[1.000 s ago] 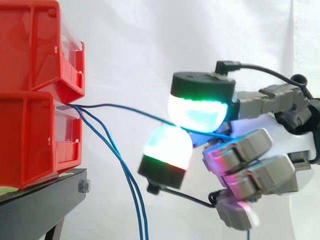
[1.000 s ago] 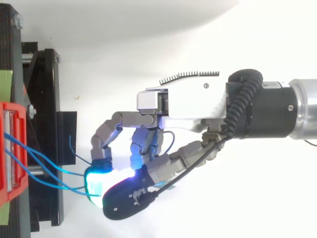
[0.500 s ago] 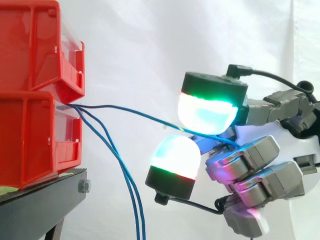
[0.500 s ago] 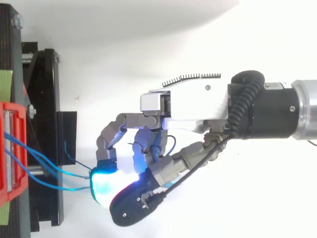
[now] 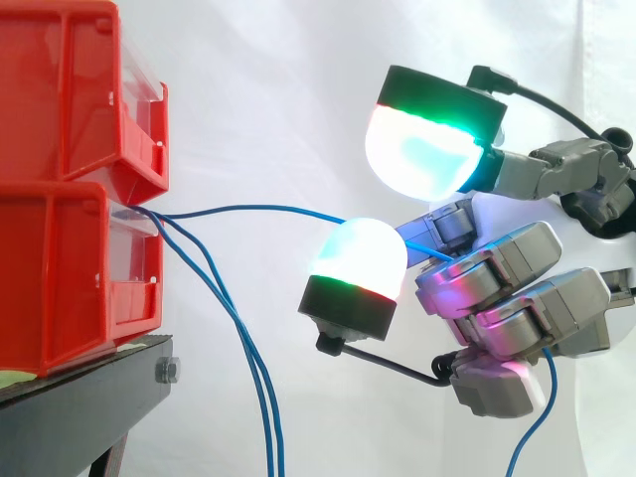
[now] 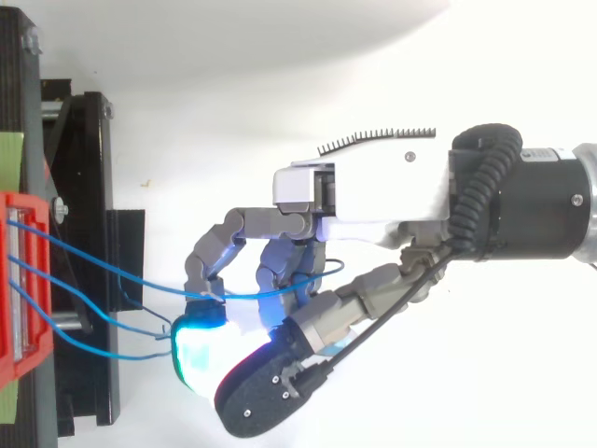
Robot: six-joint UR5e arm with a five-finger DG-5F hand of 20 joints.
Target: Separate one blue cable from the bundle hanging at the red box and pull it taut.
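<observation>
Two red bins [image 5: 65, 179] are stacked at the left on a black stand [image 5: 89, 397], before a white curtain [image 5: 258, 89]. A bundle of thin blue cables leaves the bins at the seam between the upper and the lower one. One blue cable [image 5: 258, 208] is parted from the rest: it runs level away from the bins' front edge, in a shallow bow with little slack, to the robot hand [image 5: 517, 298]. The robot hand hangs in the air well out from the bins, at about the height of that seam. In the top view the same cable crosses from the bin front over the stand to the fingers. It passes just over the lower glowing pad [image 5: 353, 258] and goes in among the curled grey fingers, which are closed round it. A further stretch of blue cable drops from under those fingers, on the side away from the bins. The upper glowing pad [image 5: 422, 154] stands raised and apart from the lower one, clear of the cable. The other two cables [image 5: 260, 383] fall steeply from the seam, close together, past the front of the lower bin and the stand.
</observation>
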